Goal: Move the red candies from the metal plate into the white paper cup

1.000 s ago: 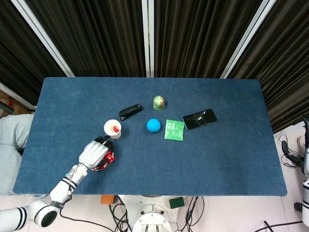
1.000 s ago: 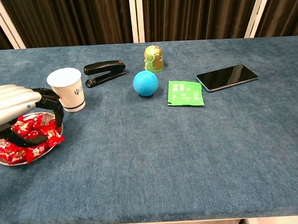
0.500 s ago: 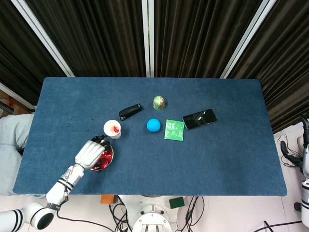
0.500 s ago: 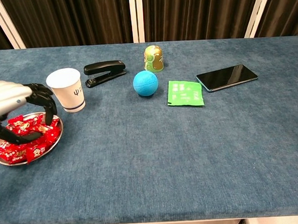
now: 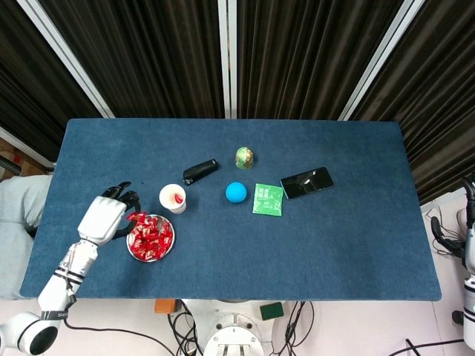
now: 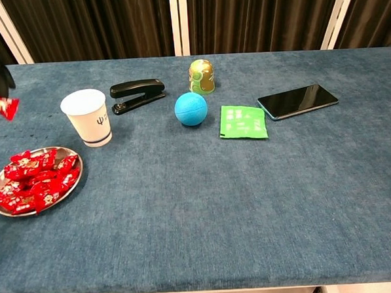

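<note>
Head view: the left hand [image 5: 102,217] has lifted off the metal plate [image 5: 132,251] and now sits just to its left, a red candy [image 5: 137,216] pinched at its fingertips. The plate's remaining red candies [image 5: 152,237] lie heaped beside the white paper cup [image 5: 173,198], which already shows red inside. The right hand [image 5: 469,222] barely shows at the frame edge; I cannot tell its state.

Chest view: only dark fingertips [image 6: 0,73] and the raised candy show, well above the counter [image 6: 205,198]. Another transfer looks underway; many candies remain.
</note>
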Controlling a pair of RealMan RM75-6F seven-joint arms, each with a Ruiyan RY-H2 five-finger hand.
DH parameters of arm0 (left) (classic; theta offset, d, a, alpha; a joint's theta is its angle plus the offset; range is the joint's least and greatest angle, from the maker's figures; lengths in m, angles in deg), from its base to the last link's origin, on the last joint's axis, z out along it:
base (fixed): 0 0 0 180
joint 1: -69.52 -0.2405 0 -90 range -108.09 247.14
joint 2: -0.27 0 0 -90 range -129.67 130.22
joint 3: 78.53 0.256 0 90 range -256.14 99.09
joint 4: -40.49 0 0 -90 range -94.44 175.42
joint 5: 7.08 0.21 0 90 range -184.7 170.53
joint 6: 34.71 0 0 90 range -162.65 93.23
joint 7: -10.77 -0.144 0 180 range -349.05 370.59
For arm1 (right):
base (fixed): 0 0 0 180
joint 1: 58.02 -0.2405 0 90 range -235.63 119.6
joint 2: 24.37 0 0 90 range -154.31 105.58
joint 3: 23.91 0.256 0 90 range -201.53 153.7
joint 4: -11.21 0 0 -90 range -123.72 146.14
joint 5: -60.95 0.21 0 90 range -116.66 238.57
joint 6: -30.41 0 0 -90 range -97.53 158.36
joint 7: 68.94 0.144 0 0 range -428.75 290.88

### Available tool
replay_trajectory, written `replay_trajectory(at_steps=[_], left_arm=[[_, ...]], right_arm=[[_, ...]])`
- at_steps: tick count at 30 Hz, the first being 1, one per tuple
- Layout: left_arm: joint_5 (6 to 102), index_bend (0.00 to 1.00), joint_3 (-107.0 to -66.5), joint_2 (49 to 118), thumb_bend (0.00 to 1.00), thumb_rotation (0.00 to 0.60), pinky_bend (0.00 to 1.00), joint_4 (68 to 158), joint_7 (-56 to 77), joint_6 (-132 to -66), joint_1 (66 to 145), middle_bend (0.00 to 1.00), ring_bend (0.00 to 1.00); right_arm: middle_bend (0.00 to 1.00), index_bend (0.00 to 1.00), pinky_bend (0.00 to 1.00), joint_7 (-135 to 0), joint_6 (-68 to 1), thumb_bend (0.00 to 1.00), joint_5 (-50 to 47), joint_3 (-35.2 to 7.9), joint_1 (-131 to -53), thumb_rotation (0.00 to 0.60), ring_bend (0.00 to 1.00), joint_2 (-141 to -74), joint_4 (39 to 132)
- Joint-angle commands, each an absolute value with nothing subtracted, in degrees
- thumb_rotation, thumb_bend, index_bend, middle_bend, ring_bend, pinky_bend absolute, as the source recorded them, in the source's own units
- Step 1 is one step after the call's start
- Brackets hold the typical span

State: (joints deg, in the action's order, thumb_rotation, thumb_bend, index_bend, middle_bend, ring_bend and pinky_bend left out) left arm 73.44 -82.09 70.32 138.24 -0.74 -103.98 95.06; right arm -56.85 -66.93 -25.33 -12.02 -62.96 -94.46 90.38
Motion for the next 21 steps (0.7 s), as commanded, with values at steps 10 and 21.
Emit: replay_trajectory(at_steps=[10, 21], left_arm=[[69.72, 0.55, -88.54, 77.05, 0.33, 0.600, 0.25, 131.25, 4.44, -94.80, 104.05, 0.36, 0.11], [64.68, 0.52, -88.41, 80.56, 0.32, 0.600, 0.25, 125.28, 2.41, -90.25, 106.53, 0.34, 0.11]], right_arm=[[0.00, 0.00, 0.00, -56.61, -67.15, 0.34, -25.00, -11.90, -62.65, 0.600, 0.00, -94.22, 90.34], [0.00, 0.00, 0.00, -55.24, -65.43, 0.34, -23.57, -11.39, -63.18, 0.600, 0.00, -94.44, 88.74]])
